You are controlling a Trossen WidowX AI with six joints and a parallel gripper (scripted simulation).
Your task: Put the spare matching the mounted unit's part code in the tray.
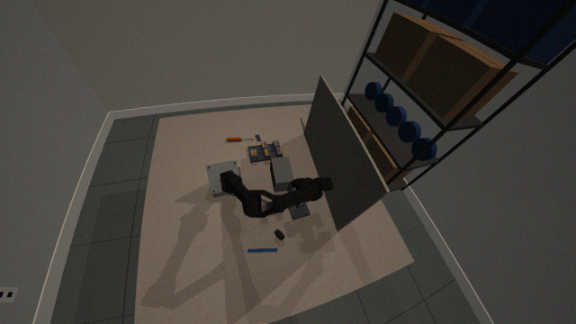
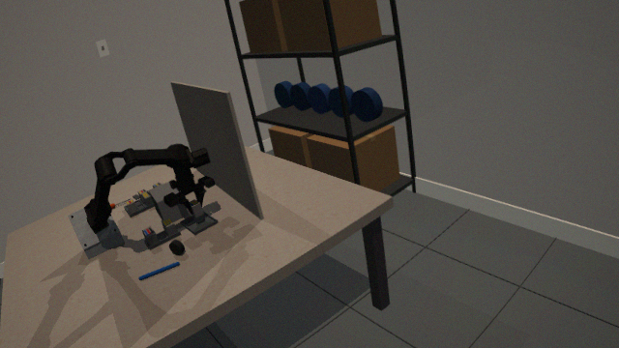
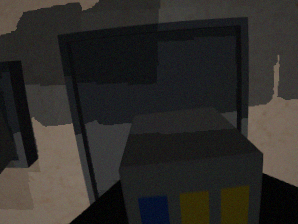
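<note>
My gripper (image 2: 194,202) (image 3: 181,176) is shut on a grey block-shaped spare (image 3: 191,175), whose face shows one blue and two yellow patches. It holds the spare just above the shallow dark tray (image 1: 301,213) (image 2: 206,223) (image 3: 112,102). In the wrist view the spare covers the tray's lower right part. I cannot tell whether it touches the tray. Several other units with coloured labels sit in the back rack (image 1: 256,157) (image 2: 138,210). A unit with a red and blue label (image 2: 148,234) sits in the front rack. I cannot make out the mounted unit or its code.
A grey box (image 1: 283,173) (image 2: 165,203) stands between the racks. A tall dark panel (image 1: 346,157) (image 2: 213,145) stands beyond the tray. A black round object (image 1: 279,234) (image 2: 177,247) and a blue pen (image 1: 262,250) (image 2: 160,271) lie nearer the front. An orange-handled screwdriver (image 1: 234,139) lies behind.
</note>
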